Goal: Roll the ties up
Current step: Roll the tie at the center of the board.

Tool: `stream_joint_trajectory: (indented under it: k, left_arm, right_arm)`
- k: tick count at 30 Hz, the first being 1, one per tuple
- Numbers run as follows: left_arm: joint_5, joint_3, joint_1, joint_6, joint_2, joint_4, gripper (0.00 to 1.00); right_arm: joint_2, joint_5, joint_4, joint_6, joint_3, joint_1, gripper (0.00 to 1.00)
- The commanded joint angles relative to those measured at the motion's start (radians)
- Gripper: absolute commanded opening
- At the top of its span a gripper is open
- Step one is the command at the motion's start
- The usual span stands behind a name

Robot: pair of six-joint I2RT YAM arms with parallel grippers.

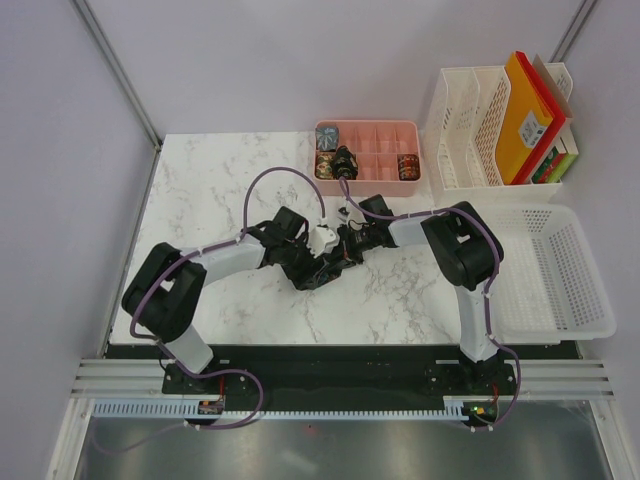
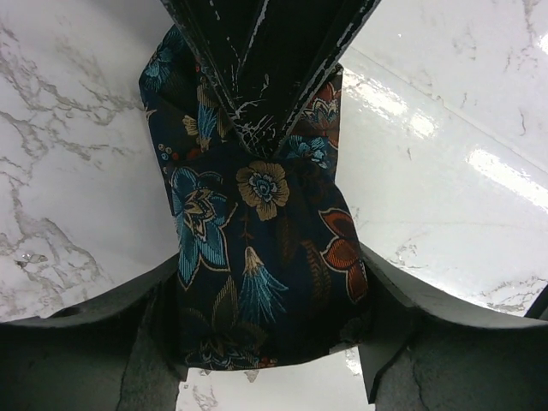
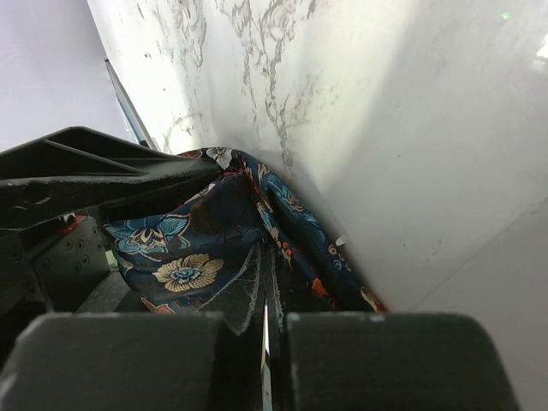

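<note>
So the dark navy floral-print fabric tie [image 2: 257, 248] sits bunched in the middle of the white marble bench [image 1: 200, 200]. Its long axis runs straight out from my left tool [image 2: 270, 287] toward the right tool [image 3: 261, 278]. Left jaws are spread, one on each side of it. Right is pinched tight on a fold, I reckon, so that arm has the hold.

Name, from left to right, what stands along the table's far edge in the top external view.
pink compartment tray → white slotted organiser → orange folder
</note>
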Motion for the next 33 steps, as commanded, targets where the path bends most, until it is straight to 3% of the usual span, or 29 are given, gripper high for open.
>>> stream_joint_trajectory:
  k: [1,2,5,8,12,13,16,26,33]
  left_arm:
    - [-0.032,0.007,-0.01,-0.026,0.023,0.02,0.67]
    - [-0.027,0.015,-0.01,-0.016,0.029,0.006,0.55]
    - [-0.038,0.023,-0.011,0.016,0.03,-0.043,0.36]
    - [-0.044,0.012,-0.011,0.068,0.018,-0.083,0.25]
    - [-0.047,0.003,-0.01,0.114,0.01,-0.114,0.22]
    - [-0.048,0.0,-0.01,0.119,0.006,-0.117,0.22]
    - [-0.042,0.0,-0.01,0.122,0.006,-0.121,0.21]
    - [-0.019,0.023,-0.01,0.116,0.024,-0.123,0.21]
    - [-0.013,0.026,-0.01,0.116,0.021,-0.124,0.23]
  right_arm:
    - [0.056,0.187,-0.086,-0.07,-0.022,-0.009,0.0]
    - [0.056,0.187,-0.083,-0.07,-0.024,-0.009,0.0]
    - [0.043,0.143,-0.075,-0.063,-0.013,-0.006,0.0]
    - [-0.012,0.095,-0.038,-0.038,-0.015,-0.008,0.07]
    - [-0.095,0.041,-0.031,-0.043,-0.003,-0.017,0.24]
    - [-0.104,0.005,-0.027,-0.046,0.004,-0.017,0.35]
    - [-0.141,-0.022,-0.012,-0.027,0.002,-0.023,0.52]
    - [-0.144,-0.089,0.12,0.104,-0.035,0.011,0.61]
    - [-0.093,-0.072,0.12,0.1,-0.044,0.035,0.58]
